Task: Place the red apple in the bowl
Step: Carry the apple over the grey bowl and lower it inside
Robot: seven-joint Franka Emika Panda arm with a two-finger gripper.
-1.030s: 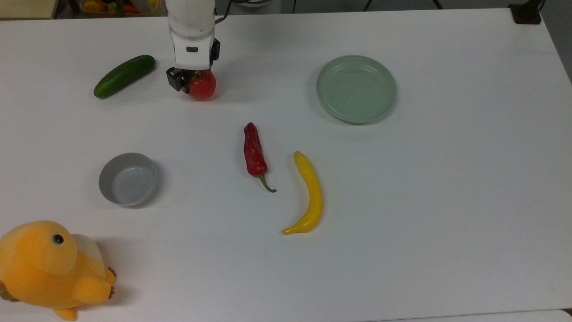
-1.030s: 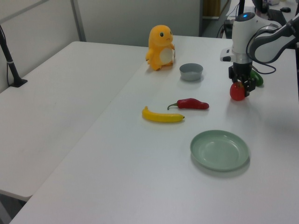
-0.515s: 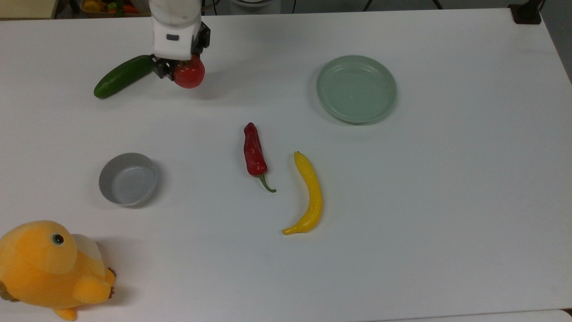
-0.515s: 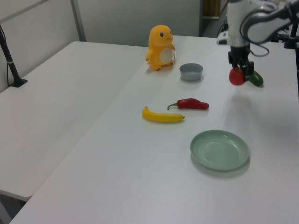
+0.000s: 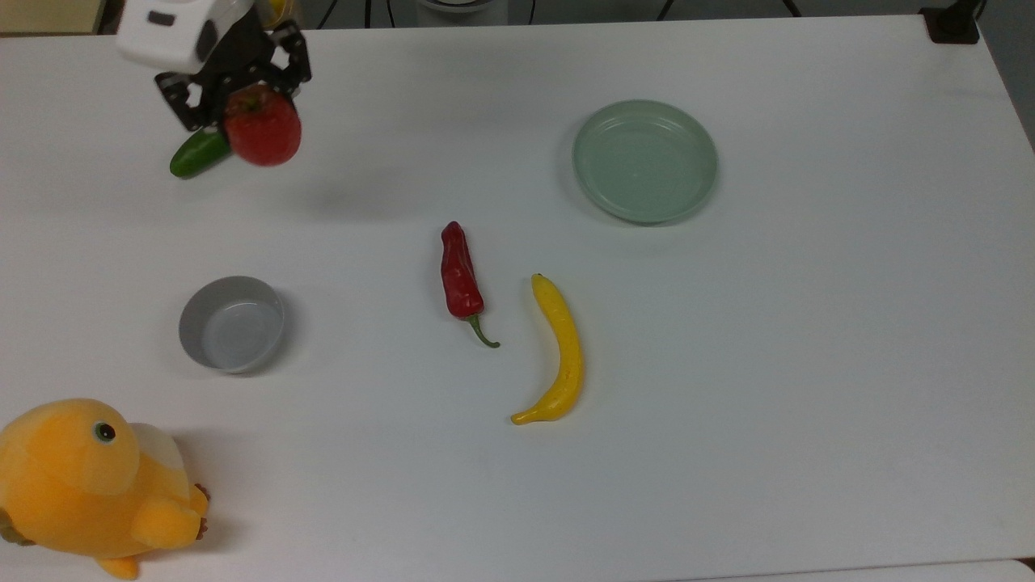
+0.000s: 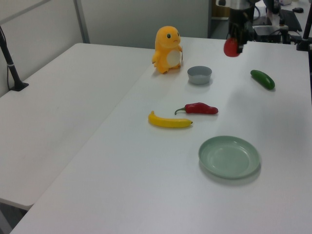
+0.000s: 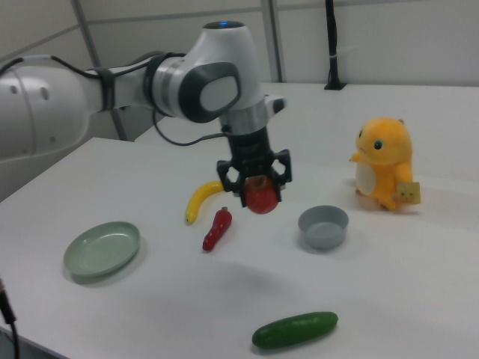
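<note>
My gripper is shut on the red apple and holds it high above the table. The apple hangs over the cucumber in the top view's upper left. The grey bowl stands empty on the table, well below the apple in the top view and to the apple's right in the right view.
A green cucumber lies under the raised arm. A red chili pepper, a yellow banana and a pale green plate lie mid-table. An orange plush toy sits beyond the bowl.
The gripper has lifted the apple off the table and carried it toward the top view's left, over the cucumber. Nothing else has moved.
</note>
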